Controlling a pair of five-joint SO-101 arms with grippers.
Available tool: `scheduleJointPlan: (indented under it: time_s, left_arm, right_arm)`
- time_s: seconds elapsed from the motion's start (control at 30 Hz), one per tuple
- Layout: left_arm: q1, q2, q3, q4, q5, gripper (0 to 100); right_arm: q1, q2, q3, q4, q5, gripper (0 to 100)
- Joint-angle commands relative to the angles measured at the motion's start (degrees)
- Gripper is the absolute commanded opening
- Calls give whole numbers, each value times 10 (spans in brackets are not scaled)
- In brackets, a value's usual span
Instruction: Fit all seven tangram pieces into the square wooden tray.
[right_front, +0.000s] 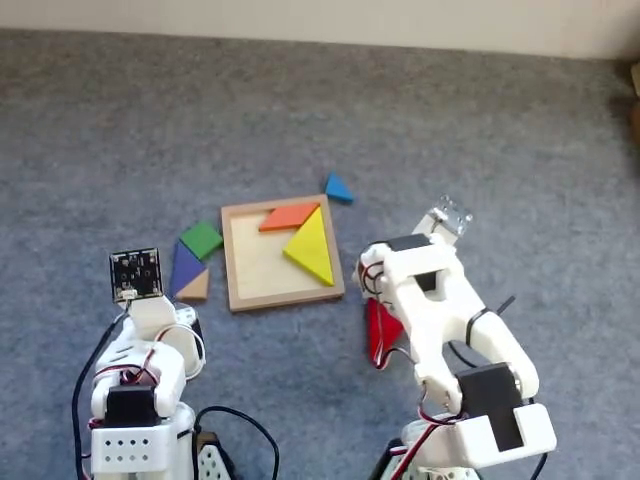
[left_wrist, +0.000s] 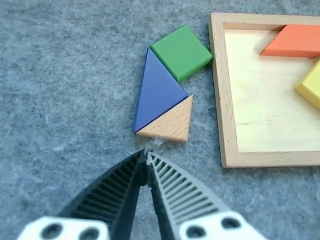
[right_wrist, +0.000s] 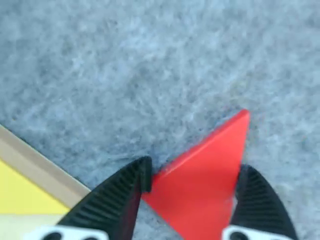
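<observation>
Overhead, the wooden tray (right_front: 286, 298) lies on the grey tabletop (right_front: 480, 130) with the orange piece (right_front: 290, 216) and the yellow triangle (right_front: 312, 248) inside, both in its far right part. The small blue triangle (right_front: 338, 188) sits just beyond that corner. The green square (right_front: 201, 239), large blue triangle (right_front: 184, 268) and tan triangle (right_front: 194, 287) cluster, touching one another, just left of the tray. The red triangle (right_front: 380, 328) lies to the tray's right, partly under the right arm. From the left wrist, the left pincer (left_wrist: 147, 155) is closed on nothing, its tips just short of the tan triangle. From the right wrist, the right pincer (right_wrist: 195, 172) grips the red triangle, one finger against each side, near the tray's rim.
</observation>
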Motion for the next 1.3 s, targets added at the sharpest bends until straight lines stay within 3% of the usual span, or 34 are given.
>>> scheduleJointPlan:
  time_s: [0.0,0.13,0.7,0.97,1.27]
  left_arm:
    - [-8,-1,12,2,-4,5]
    - [-8,-1,12,2,-4,5]
    - [-8,-1,12,2,-4,5]
    - [-8,-1,12,2,-4,5]
    - [-8,-1,12,2,-4,5]
  right_arm:
    - [-1,-2,-26,-10,7,199]
    - [-2,-3,-29,37,8,199]
    - [-24,-7,-44,41,9,199]
    - [-36,-130,-31,41,32,198]
    - [-82,-144,-3,39,32,199]
